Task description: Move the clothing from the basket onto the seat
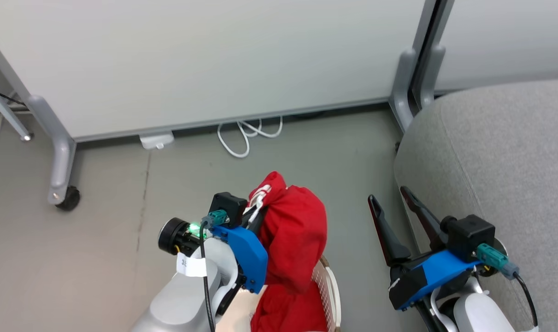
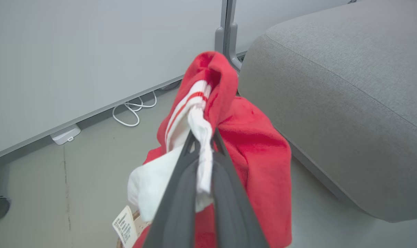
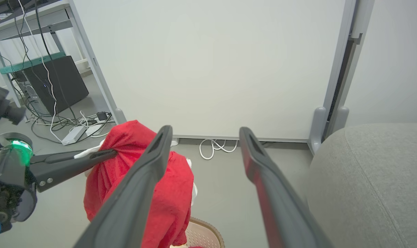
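Note:
My left gripper (image 1: pixel 255 208) is shut on a bright red piece of clothing (image 1: pixel 293 230), pinching its white striped trim (image 2: pixel 194 103). The clothing hangs bunched from the fingers above the cream basket (image 1: pixel 330 288). More red fabric (image 1: pixel 285 313) lies in the basket below. A white tag (image 2: pixel 124 227) dangles near the basket's brown rim. The grey seat (image 1: pixel 500 152) is to the right, apart from the clothing. My right gripper (image 1: pixel 387 193) stands open and empty between the basket and the seat's edge. In the right wrist view, its fingers (image 3: pixel 153 162) frame the floor and the white panel.
A white partition panel (image 1: pixel 205 60) on grey feet with a castor (image 1: pixel 69 197) stands behind. A coiled white cable (image 1: pixel 246 133) lies on the grey floor at its base. A desk with a dark computer (image 3: pixel 56 82) and cables sits far left.

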You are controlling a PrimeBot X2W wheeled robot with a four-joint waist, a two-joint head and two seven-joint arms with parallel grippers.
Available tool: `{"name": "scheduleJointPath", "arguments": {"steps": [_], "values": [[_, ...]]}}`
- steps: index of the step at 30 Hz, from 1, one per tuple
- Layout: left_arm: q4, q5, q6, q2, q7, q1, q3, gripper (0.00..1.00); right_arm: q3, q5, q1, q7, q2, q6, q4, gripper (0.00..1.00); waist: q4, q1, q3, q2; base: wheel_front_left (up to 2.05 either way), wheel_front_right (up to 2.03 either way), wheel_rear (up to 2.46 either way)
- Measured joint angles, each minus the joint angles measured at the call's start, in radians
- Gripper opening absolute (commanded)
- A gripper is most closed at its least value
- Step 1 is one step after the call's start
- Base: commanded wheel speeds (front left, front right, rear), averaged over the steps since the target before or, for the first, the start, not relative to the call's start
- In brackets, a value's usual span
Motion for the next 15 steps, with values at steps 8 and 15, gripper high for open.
{"name": "scheduleJointPath", "arguments": {"steps": [8, 15], "values": [[-0.097, -0.116, 0.021, 0.000, 0.016, -0.044, -0.067, 0.00, 0.000, 0.009, 0.046, 0.021, 0.000, 0.000, -0.023, 1.00, 0.015, 0.0001, -0.082, 0.0000, 0.00, 0.00, 0.00], [-0.160, -0.154, 0.027, 0.000, 0.038, -0.130, -0.155, 0.00, -0.001, 0.015, 0.059, 0.026, 0.000, 0.000, -0.031, 1.00, 0.007, 0.0002, -0.088, 0.0000, 0.00, 0.00, 0.00]]}}
